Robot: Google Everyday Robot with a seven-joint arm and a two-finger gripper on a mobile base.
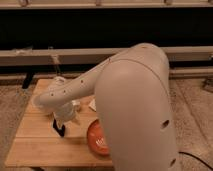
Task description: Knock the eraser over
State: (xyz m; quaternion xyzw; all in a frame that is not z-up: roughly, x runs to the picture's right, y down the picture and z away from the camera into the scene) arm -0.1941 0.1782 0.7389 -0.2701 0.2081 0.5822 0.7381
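**A:** What is the tabletop made of?

**B:** Pale wood, laid in planks, with a matt, lightly grained finish.

**A:** And the robot arm?

**B:** Smooth off-white plastic shell with a soft satin sheen and a few small dark holes. It reaches down to the end effector, over the tabletop's left part, which looks pale.

**A:** The orange bowl?

**B:** Glossy, like glazed or moulded plastic, with a pale patch on its inside, right beside the arm's big housing.

**A:** The ground?

**B:** The floor looks rough and speckled, like coarse carpet. The rail behind looks like painted metal, dull.
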